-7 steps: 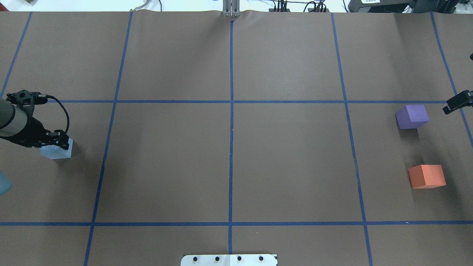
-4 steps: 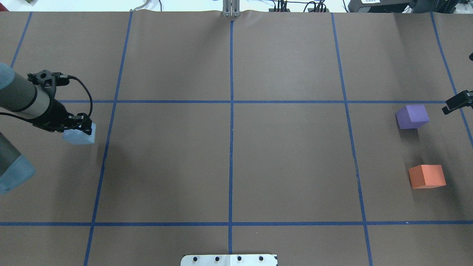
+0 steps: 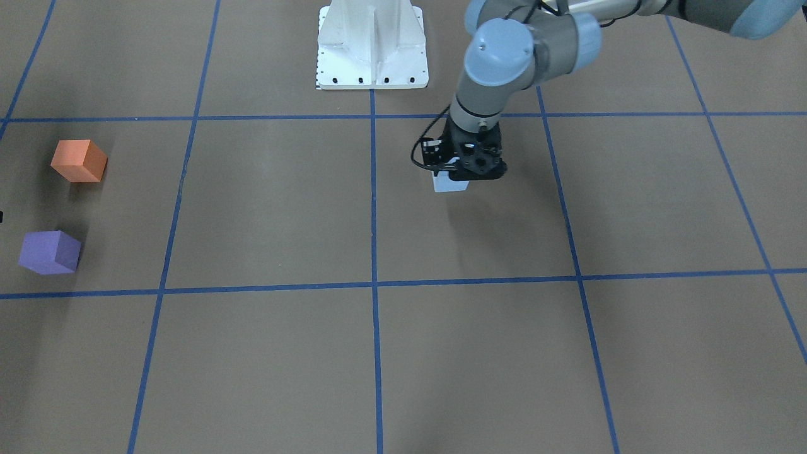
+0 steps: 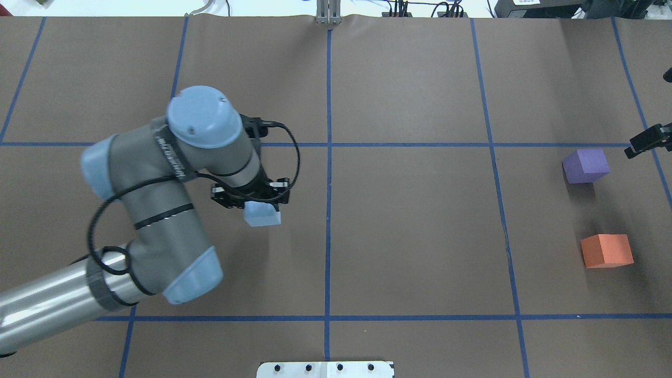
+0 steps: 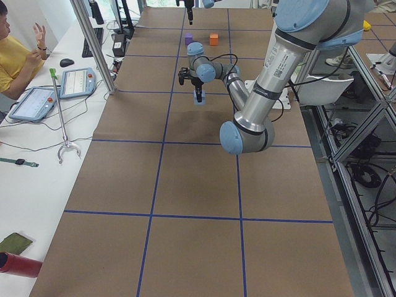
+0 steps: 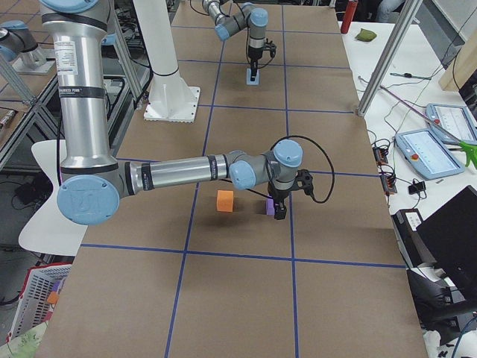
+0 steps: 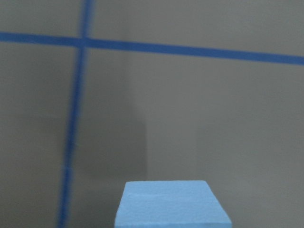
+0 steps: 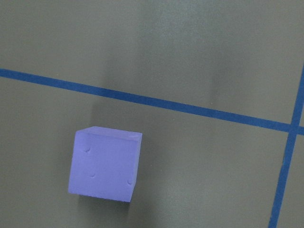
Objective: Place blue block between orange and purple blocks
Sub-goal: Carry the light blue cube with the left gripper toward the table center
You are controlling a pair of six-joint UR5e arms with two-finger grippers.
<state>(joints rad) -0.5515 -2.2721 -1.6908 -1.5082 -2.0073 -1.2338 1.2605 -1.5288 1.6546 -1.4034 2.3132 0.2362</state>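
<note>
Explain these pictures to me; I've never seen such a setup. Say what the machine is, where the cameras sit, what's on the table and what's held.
This is a robot with two jointed arms, each ending in a two-finger gripper, at a brown table marked with blue tape. One camera looks down from behind the robot, one faces it across the table, two look along the table from its ends, one sits on each wrist. The left gripper is shut on a light blue block near mid-table. A purple block and an orange block sit apart at the robot's right end. The right gripper hangs by the purple block; open or shut, I cannot tell.
</note>
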